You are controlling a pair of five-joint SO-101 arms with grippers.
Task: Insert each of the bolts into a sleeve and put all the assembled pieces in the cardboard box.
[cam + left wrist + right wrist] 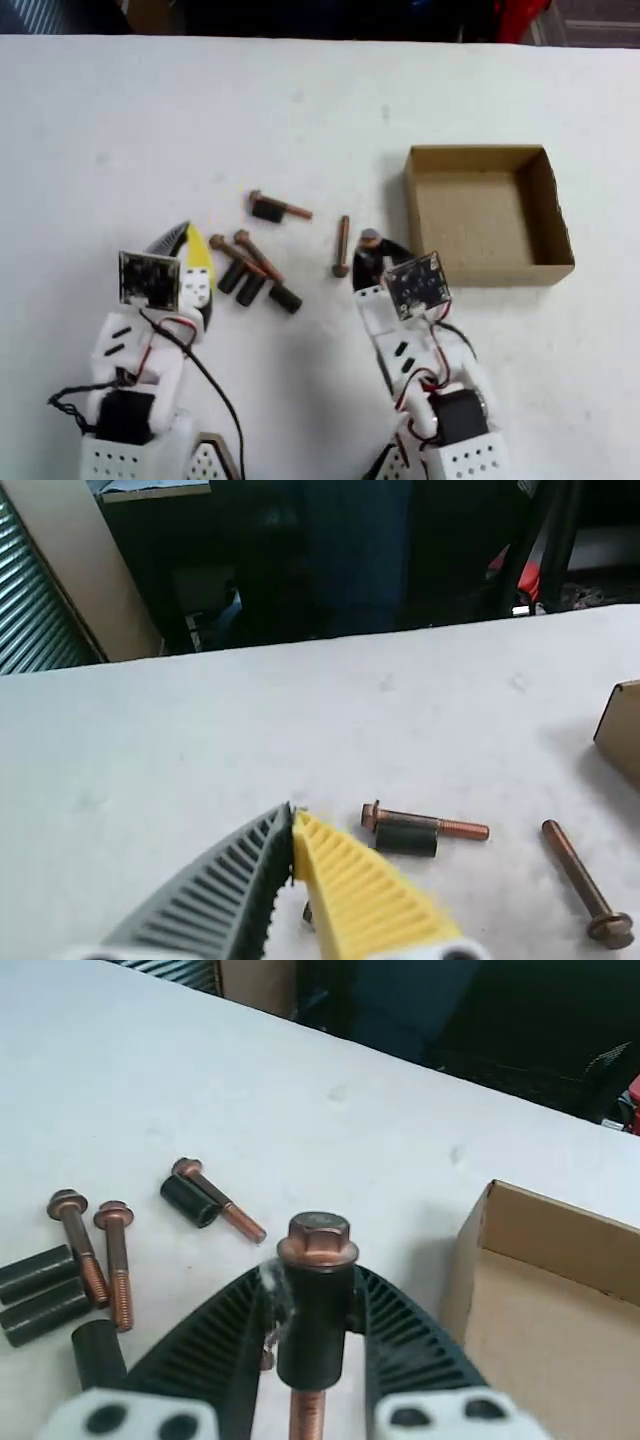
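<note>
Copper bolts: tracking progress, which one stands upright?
The copper bolt in the right gripper, head up, through a black cylindrical sleeve; the other four lie flat on the white table.

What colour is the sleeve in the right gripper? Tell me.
The sleeve is black, with a copper-coloured bolt through it; clearest in the right wrist view.

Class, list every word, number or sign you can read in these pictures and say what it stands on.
None can be read. The cardboard box is plain; any marks on the head of the bolt, held in its sleeve by the right claw, are too blurred to tell.
</note>
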